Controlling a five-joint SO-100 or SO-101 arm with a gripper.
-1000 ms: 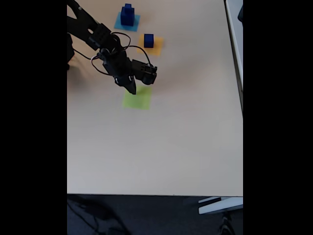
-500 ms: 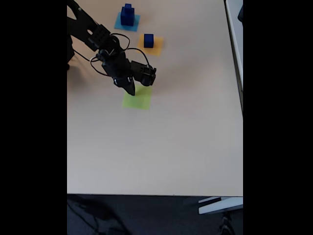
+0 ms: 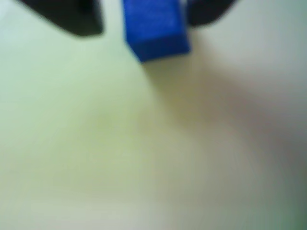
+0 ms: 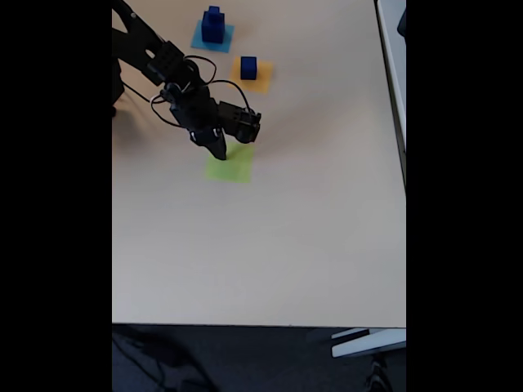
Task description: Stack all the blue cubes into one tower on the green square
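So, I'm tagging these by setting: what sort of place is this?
Probably an office or lab bench: a plain beige table, paper squares such as the green square, blue cubes and a small robot arm.

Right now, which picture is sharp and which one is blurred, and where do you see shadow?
The wrist view is strongly out of focus: the blue cube between the dark fingers has soft edges, with a dim shadow spreading to its lower right. The fixed view is sharper but low in detail, with black bars on both sides; the gripper reads as a dark shape over the green square.
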